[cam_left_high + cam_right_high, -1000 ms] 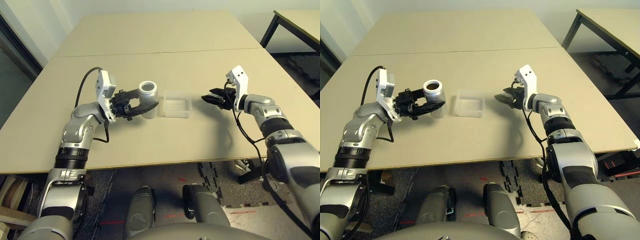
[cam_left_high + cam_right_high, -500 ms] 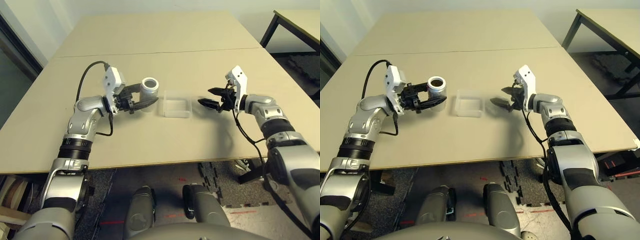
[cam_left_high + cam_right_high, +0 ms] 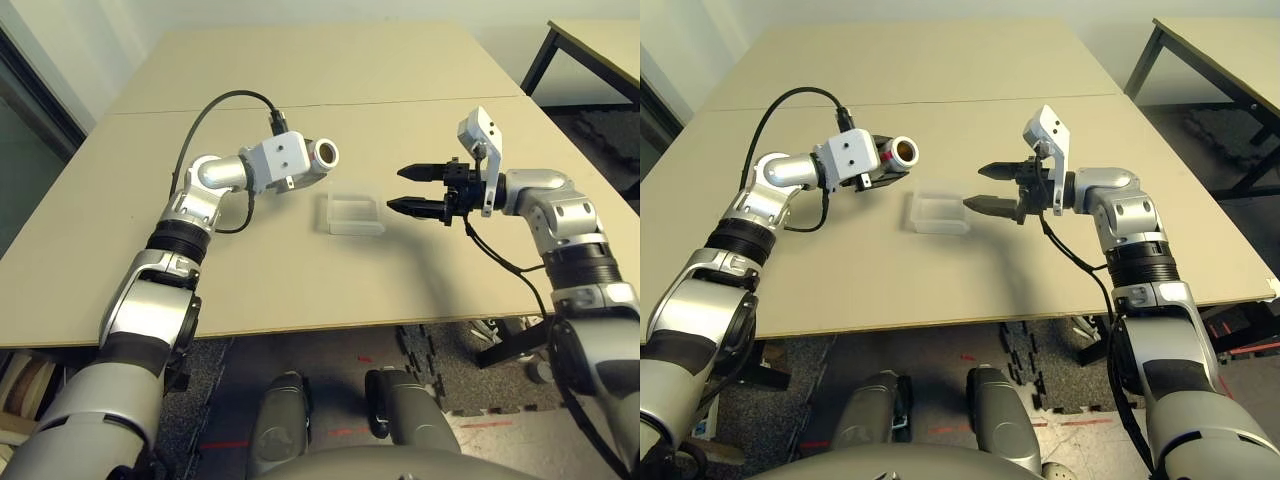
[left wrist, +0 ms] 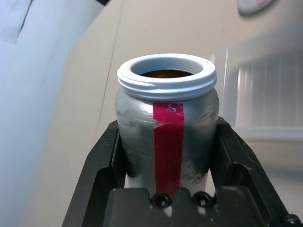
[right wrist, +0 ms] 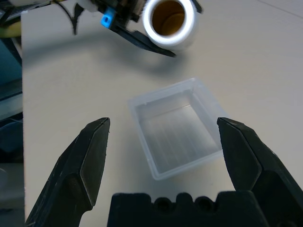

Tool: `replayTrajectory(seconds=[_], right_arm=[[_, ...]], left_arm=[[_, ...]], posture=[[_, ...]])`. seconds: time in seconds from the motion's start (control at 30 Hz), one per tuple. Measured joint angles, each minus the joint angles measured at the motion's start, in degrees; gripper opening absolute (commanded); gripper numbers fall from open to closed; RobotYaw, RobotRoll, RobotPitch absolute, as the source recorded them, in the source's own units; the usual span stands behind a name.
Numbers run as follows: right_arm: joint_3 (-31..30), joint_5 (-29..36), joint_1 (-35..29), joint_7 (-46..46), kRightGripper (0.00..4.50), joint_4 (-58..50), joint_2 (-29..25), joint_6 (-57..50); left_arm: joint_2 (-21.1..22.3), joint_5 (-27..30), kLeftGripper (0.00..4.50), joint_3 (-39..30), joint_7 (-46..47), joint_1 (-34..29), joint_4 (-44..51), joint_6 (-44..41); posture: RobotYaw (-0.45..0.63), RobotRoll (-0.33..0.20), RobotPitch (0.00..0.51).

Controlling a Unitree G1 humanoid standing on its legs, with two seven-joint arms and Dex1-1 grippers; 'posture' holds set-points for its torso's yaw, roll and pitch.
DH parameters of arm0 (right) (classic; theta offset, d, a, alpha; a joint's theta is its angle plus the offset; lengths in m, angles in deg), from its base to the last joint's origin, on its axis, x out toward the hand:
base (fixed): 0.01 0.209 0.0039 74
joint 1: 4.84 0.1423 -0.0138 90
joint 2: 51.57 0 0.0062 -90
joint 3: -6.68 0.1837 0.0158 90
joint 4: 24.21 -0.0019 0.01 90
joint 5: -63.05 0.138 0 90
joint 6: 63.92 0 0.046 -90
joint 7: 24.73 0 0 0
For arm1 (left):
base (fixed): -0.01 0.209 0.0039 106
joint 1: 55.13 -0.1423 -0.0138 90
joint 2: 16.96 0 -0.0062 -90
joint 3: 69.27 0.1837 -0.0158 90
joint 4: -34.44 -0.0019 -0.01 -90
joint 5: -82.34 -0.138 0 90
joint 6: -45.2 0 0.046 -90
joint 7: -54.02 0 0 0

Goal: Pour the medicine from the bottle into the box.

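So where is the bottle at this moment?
In the head views the bottle is held in the left hand, lifted off the table and tipped on its side, its open mouth pointing toward the clear box, which sits between the two arms.

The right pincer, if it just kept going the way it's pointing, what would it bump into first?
Most likely the box, which lies straight ahead between the open right pincer's two tips. Beyond it, the left pincer holds the bottle. Height above the table is hard to judge.

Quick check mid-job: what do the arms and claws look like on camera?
Both arms are silver metal with ribbed black joint rings. Each wrist carries a white camera block fed by a looping black cable. The left claw and right claw each have two black, tapered fingers.
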Motion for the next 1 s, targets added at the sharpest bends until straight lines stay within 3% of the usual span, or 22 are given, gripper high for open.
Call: replayTrajectory(seconds=[0.13,0.23,0.4,0.6,1.0], right_arm=[[0.0,0.1,-0.7,0.0,4.5,-0.4,-0.3,-0.4],[0.0,0.5,-1.3,0.0,4.5,-0.9,-0.8,-0.5],[0.0,1.1,-1.9,-0.1,4.5,-1.9,-1.2,-0.9],[0.0,1.9,-2.8,-1.0,4.5,-3.1,-1.2,-1.6],[0.1,3.4,-3.7,-1.9,4.5,-4.8,-1.9,-2.4]], left_arm=[[1.9,-16.9,2.59,10.4,14.9,5.6,-3.4,7.1],[2.5,-31.0,2.59,19.1,31.4,10.9,-5.2,9.0],[0.2,-45.8,2.59,30.3,50.4,15.8,-9.8,8.4],[-3.7,-52.8,2.59,36.9,58.9,17.5,-16.1,4.6],[-4.9,-52.7,2.59,37.4,60.8,17.5,-18.3,3.2]], posture=[[-0.06,0.0,0.069],[-0.07,0.0,0.068],[-0.08,0.0,0.066],[-0.1,0.0,0.067],[-0.08,0.0,0.062]])
